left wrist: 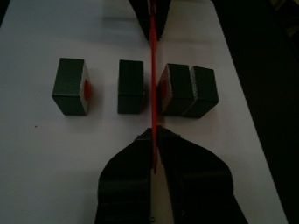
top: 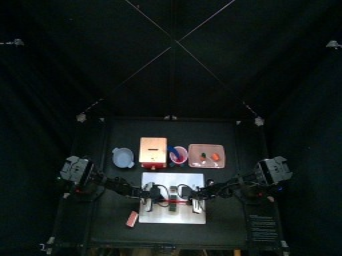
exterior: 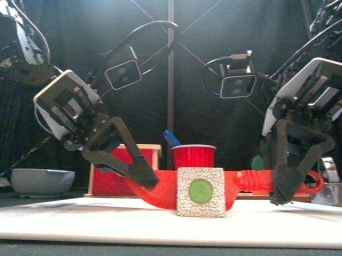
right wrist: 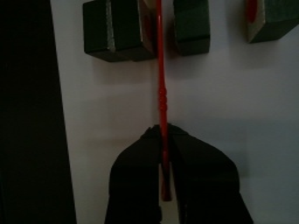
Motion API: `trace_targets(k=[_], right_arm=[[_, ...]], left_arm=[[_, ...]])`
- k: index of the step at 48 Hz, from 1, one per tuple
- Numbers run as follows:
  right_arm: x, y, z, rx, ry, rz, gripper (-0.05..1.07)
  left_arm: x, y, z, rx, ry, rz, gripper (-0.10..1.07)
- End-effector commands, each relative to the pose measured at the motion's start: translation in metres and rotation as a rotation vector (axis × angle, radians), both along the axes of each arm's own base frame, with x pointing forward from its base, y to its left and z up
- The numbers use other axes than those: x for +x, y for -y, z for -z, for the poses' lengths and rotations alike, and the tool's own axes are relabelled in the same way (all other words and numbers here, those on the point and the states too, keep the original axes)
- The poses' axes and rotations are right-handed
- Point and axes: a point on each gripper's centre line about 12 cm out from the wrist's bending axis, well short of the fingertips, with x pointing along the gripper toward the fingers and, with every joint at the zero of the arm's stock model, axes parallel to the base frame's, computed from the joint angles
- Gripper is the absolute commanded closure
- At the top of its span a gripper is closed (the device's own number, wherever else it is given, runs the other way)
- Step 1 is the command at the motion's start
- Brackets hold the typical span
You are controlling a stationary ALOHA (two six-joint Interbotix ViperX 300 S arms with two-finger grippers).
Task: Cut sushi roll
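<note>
Both arms are down over the white board (top: 171,214) at the front of the surface (top: 104,228), one from each side.

Left claw (left wrist: 155,140): jaws pinched nearly together on one end of a thin red blade (left wrist: 153,70). I see the strip run straight out from between the jaws.

Right claw (right wrist: 162,136): the same grip on the blade's other end, jaws narrow around it. In the left wrist view I see this claw facing mine across the board, so the blade spans between the two.

The sushi roll (left wrist: 135,87) lies on the board as four dark green blocks in a row, with red filling showing on a cut face. Two blocks stand apart from each other on one side of the blade. The other two sit touching each other on its far side. The blade lies across the row in the gap between the second and third blocks. I cannot tell whether its edge touches the board.

From the front view I see one speckled, green-centred cut face (exterior: 201,190) nearest the camera, with the red blade curving behind it.

Along the back of the surface: a grey bowl (top: 123,156), a red box (top: 152,152), a red cup (exterior: 195,156) and a pink tray (top: 206,155). A pink-red tab (top: 132,220) lies near the front left corner, off the board.
</note>
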Motion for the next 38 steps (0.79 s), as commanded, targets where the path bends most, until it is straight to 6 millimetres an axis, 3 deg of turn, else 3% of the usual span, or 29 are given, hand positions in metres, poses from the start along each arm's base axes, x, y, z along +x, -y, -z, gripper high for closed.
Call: trace_targets(k=[1, 13, 25, 38], right_arm=[[0.006, 0.002, -0.005, -0.002, 0.024, 0.003, 0.74], [0.003, 0.011, -0.025, -0.007, 0.078, 0.011, 0.74], [0.003, 0.009, -0.055, 0.007, 0.146, 0.000, 0.74], [0.003, -0.011, -0.072, 0.047, 0.190, -0.031, 0.74]], left_arm=[[0.009, -0.003, -0.004, -0.003, 0.018, -0.015, 0.51], [0.013, -0.015, -0.020, 0.014, 0.063, -0.014, 0.51], [0.012, -0.013, -0.054, 0.014, 0.137, 0.011, 0.51], [0.005, 0.008, -0.081, 0.020, 0.186, 0.096, 0.51]])
